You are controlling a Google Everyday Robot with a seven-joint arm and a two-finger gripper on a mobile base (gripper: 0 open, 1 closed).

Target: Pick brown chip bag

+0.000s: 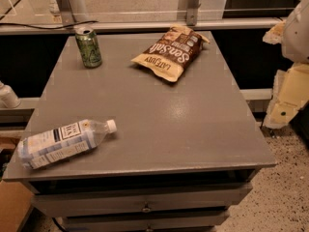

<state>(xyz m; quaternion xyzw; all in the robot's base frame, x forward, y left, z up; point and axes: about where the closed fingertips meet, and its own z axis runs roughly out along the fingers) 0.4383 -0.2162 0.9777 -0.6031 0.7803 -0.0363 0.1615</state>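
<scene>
The brown chip bag (170,52) lies flat at the far middle of the grey table (159,124), front up, with white "Sea Salt" lettering and tan edges. My gripper (285,103) shows as pale cream parts at the right edge of the view, off the table's right side and well to the right of the bag. It touches nothing on the table.
A green drink can (88,46) stands upright at the far left of the table. A clear water bottle (63,142) lies on its side at the front left corner. The table has drawers below its front edge. A rail and posts run behind the table.
</scene>
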